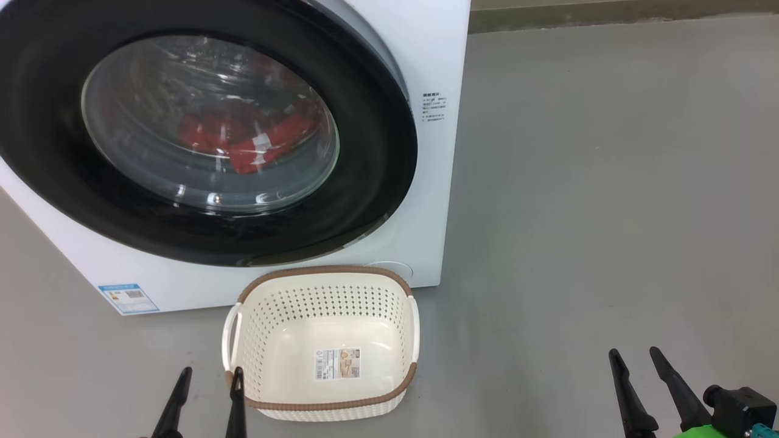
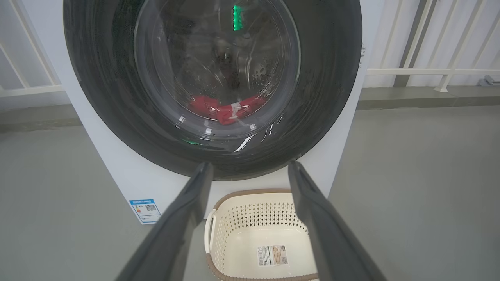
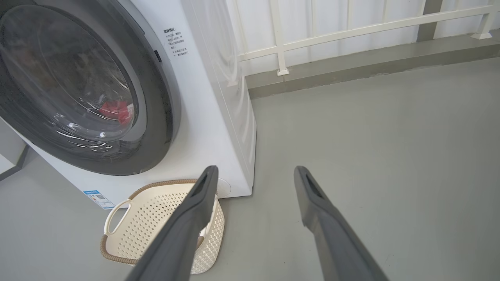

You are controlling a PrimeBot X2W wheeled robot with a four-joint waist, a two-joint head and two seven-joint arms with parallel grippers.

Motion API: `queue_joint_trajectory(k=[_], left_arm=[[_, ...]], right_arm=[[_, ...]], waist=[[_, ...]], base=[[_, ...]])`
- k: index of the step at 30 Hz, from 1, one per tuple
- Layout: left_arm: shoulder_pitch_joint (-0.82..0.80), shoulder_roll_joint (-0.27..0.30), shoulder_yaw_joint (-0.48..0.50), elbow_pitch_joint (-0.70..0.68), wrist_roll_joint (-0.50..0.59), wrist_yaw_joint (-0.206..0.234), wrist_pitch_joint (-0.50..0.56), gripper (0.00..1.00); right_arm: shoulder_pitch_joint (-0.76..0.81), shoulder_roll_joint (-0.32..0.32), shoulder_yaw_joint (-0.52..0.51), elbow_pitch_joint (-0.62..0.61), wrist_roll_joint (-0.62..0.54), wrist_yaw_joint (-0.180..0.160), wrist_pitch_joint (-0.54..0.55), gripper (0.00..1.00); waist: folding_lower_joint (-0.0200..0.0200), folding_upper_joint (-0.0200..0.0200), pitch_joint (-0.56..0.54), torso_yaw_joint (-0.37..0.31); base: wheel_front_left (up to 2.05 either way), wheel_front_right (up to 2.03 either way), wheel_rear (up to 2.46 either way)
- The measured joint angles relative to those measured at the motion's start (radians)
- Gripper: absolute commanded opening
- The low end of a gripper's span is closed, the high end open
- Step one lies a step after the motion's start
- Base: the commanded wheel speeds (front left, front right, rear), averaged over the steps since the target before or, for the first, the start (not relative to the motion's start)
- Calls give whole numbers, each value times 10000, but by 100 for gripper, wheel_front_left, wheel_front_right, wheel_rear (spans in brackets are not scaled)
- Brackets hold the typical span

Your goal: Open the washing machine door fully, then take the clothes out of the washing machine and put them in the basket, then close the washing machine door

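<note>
Washing machine door (image 1: 377,152) found shut on the washing machine (image 1: 438,61); clothes (image 1: 243,143) seen through it; basket (image 1: 331,404) set on floor (image 1: 608,182) just before it; left gripper (image 1: 211,371) and right gripper (image 1: 634,351) held spread apart, nothing gripped.

You have a smooth, matte grey floor (image 1: 608,182) spreading out on every side. Along its far edge you can see a low grey kerb (image 3: 371,64), a step higher than the floor. On that kerb stands a white railing (image 3: 276,35) of upright posts and one horizontal bar, with a pale wall (image 3: 332,15) close behind.
</note>
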Motion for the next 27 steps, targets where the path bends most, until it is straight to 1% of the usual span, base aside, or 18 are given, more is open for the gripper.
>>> queue_joint_trajectory(k=[3,4,5,6,8,11,15,20,27], left_arm=[[0,-4,17,-6,0,-71,0,100],[0,-6,19,-8,0,-71,0,100],[0,-6,27,-12,0,-73,0,100],[-1,-6,33,-17,0,-75,0,100],[-3,-6,15,-23,-2,-77,0,100],[-19,-6,-111,-40,-15,-75,0,100],[-128,-8,-401,-73,-194,-59,0,100],[-498,-8,-788,-102,-479,-27,0,100],[-1083,-10,-1172,-213,-926,196,0,100]], right_arm=[[0,13,8,-38,-121,0,0,100],[0,13,31,-54,-121,0,-2,90],[0,25,40,-86,-105,0,0,29],[-2,35,48,-128,-61,0,-2,0],[-34,67,79,-222,190,0,-13,0],[-180,217,125,-393,941,0,-13,0],[-1074,351,178,-688,2205,0,-17,0],[-2480,255,491,-959,3605,0,-59,0],[-4271,-173,924,-1055,5233,0,-75,0]], waist=[[0,0,26,-15],[0,0,31,-16],[1,0,41,-18],[1,0,56,-18],[0,0,96,-12],[0,0,188,10],[0,0,392,78],[0,0,716,246],[1,0,1286,640]], base=[[0,0,0],[0,0,0],[0,0,0],[0,0,0],[0,0,0],[0,0,0],[0,0,0],[0,0,0],[0,0,0]])
